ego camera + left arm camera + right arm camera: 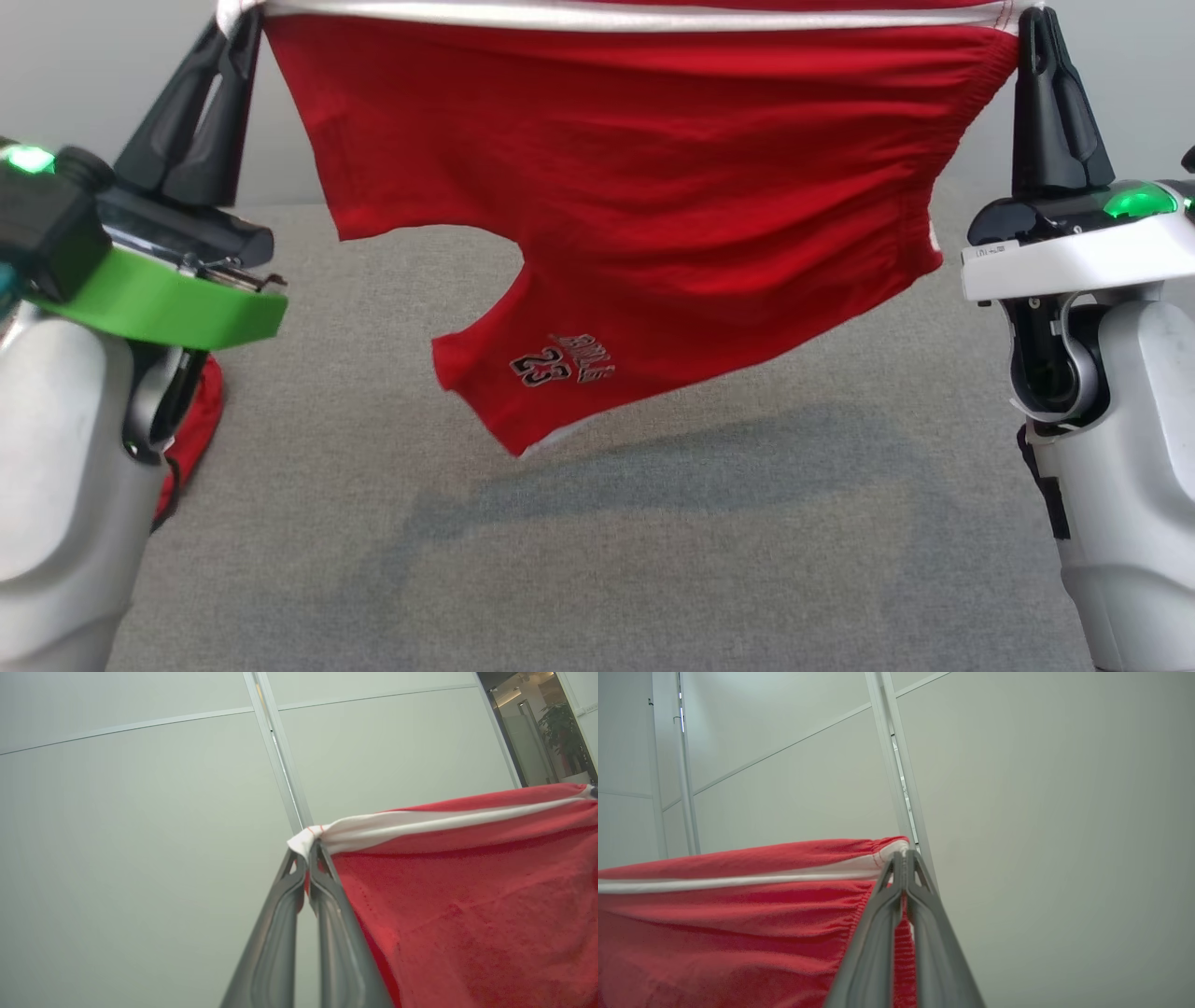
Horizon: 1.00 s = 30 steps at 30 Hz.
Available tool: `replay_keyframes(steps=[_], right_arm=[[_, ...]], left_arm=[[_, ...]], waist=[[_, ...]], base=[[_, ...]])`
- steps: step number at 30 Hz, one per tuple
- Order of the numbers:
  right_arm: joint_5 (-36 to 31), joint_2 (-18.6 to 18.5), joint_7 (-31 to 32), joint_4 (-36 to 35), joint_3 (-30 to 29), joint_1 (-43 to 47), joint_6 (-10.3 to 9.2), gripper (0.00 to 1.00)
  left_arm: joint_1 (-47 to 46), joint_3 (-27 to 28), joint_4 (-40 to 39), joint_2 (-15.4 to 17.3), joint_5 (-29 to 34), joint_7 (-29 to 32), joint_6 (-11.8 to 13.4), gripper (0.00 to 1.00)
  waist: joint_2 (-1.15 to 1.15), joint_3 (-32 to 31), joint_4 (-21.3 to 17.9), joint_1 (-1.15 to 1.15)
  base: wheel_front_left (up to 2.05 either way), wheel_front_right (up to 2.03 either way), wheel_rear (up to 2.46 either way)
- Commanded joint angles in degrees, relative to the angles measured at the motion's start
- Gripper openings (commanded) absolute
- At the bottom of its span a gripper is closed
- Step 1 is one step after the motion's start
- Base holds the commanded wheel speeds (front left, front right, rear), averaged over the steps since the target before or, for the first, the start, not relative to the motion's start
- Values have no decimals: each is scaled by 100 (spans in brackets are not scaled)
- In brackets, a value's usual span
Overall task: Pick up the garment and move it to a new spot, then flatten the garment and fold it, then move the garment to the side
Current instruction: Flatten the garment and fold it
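The garment (653,187) is a pair of red shorts with a white waistband stripe and a "23" print on one leg. It hangs stretched in the air between both grippers, above the grey table (597,541). My left gripper (245,23) is shut on the waistband's left corner, with white trim pinched at the tips of the left gripper (308,847) in its wrist view. My right gripper (1030,19) is shut on the other corner, and in its wrist view the right gripper (903,856) clamps red and white cloth (738,905). The legs dangle clear of the table.
A second red cloth (196,420) lies at the table's left edge, partly behind my left arm. A pale panelled wall (140,812) stands behind, with a doorway and a plant (565,732) far off.
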Motion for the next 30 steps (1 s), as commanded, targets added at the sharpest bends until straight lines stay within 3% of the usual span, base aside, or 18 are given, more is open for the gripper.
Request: replay_keyframes(steps=[1,5,12,14,17,23,26,30], right_arm=[[100,-114,79,-7,8,-57,-13,0],[324,-242,497,43,155,-183,-13,0],[186,-176,924,532,462,-1228,-11,0],[-29,-217,788,822,547,-1902,-10,0],[-255,-139,446,1466,492,-2849,-11,0],[-756,-242,40,2428,283,-4129,-11,0],[-796,-337,-4,2818,246,-4054,-12,0],[-677,-407,-11,3004,350,-3306,-12,0]], left_arm=[[-158,7,33,144,-129,115,16,0],[-459,-153,182,399,-422,445,17,0],[-1371,-696,870,454,-619,440,16,0],[-1900,-822,1166,615,-472,252,16,0],[-2703,-1038,1581,576,-447,84,16,0],[-3904,-1131,2001,386,-450,-18,16,0],[-3556,-1069,2027,181,-512,-16,15,0],[-2660,-1079,2093,-89,-654,-15,16,0]], waist=[[7,-235,83,0],[7,147,143,0],[7,1570,253,0],[7,1968,219,0],[7,2373,214,0],[7,2601,352,0],[7,2551,402,0],[7,2428,430,0]], base=[[0,0,0],[0,0,0],[0,0,0],[0,0,0],[0,0,0],[0,0,0],[0,0,0],[0,0,0]])
